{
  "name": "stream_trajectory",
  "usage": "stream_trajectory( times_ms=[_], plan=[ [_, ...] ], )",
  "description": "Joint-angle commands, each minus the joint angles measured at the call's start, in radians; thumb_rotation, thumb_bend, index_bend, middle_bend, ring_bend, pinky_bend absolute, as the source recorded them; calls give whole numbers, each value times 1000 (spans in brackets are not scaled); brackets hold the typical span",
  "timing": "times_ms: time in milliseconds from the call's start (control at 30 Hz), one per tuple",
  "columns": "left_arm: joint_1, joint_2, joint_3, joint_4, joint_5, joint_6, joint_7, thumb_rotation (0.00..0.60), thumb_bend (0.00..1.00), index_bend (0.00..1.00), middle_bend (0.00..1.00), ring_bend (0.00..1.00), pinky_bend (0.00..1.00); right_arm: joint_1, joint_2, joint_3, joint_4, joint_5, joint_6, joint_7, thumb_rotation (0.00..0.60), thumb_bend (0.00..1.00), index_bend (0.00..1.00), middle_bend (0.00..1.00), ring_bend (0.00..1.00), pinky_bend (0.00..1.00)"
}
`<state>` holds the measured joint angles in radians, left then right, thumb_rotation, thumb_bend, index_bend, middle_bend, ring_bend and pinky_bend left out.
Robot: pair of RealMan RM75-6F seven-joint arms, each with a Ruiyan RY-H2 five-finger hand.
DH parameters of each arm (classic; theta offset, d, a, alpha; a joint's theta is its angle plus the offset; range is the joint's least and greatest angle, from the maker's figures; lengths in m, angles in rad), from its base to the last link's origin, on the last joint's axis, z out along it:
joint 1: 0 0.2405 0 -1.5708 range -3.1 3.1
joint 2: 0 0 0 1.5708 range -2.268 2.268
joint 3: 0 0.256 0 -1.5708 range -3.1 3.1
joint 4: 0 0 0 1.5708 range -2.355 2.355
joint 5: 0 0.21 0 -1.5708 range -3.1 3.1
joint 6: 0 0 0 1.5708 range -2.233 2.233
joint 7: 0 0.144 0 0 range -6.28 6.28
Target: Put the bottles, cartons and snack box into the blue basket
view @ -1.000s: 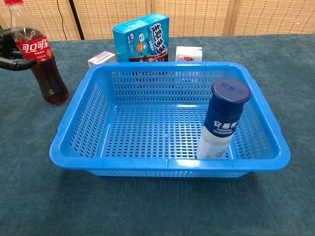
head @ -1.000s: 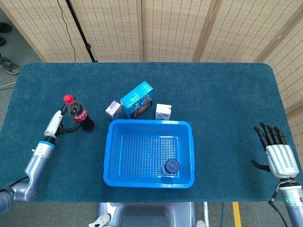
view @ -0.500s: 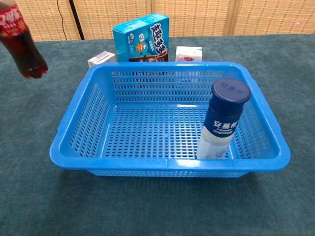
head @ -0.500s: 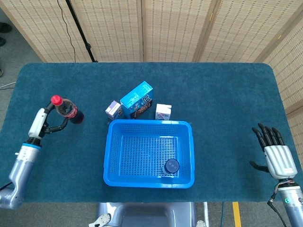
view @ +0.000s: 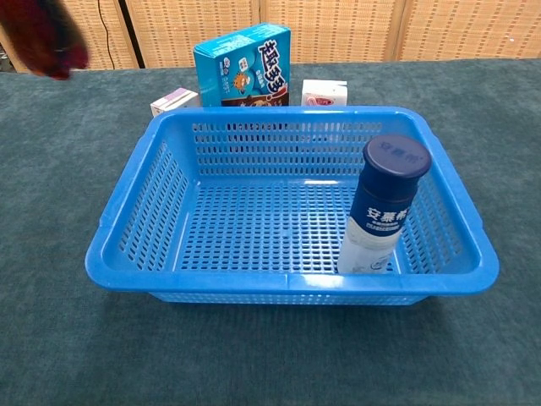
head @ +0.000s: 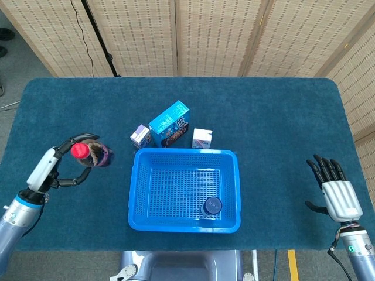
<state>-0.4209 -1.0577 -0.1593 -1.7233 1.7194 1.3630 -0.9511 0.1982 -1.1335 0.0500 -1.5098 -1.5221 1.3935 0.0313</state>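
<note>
My left hand (head: 55,168) holds a cola bottle (head: 91,153) with a red cap, lifted above the table left of the blue basket (head: 140,193). In the chest view only the bottle's dark bottom (view: 42,38) shows at the top left, above the table. A blue-capped bottle (view: 382,207) stands in the basket's near right corner (head: 212,206). Behind the basket stand a small purple carton (head: 140,136), a blue snack box (head: 170,123) and a white carton (head: 202,138). My right hand (head: 335,190) hovers far right, open and empty.
The teal cloth covers the table (head: 281,117). Wicker screens (head: 217,35) stand behind it, with a black stand (head: 96,35) at the back left.
My left hand has raised the cola bottle off the table and drawn it nearer, toward the basket. In the chest view it rose almost out of frame. The right hand shifted slightly left.
</note>
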Motion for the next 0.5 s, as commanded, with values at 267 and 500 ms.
stream_trajectory(
  times_ms=[267,500],
  plan=[
    [-157,-231,36,-104,-52,-210,111,600,481,288,245,214,232,4,-1,-5,7,1,-21,19,600,0,0,0,0,0],
    [-194,-329,48,-78,-90,-253,142,600,481,276,245,214,232,5,1,-5,9,-2,-25,31,600,0,0,0,0,0]
  ],
)
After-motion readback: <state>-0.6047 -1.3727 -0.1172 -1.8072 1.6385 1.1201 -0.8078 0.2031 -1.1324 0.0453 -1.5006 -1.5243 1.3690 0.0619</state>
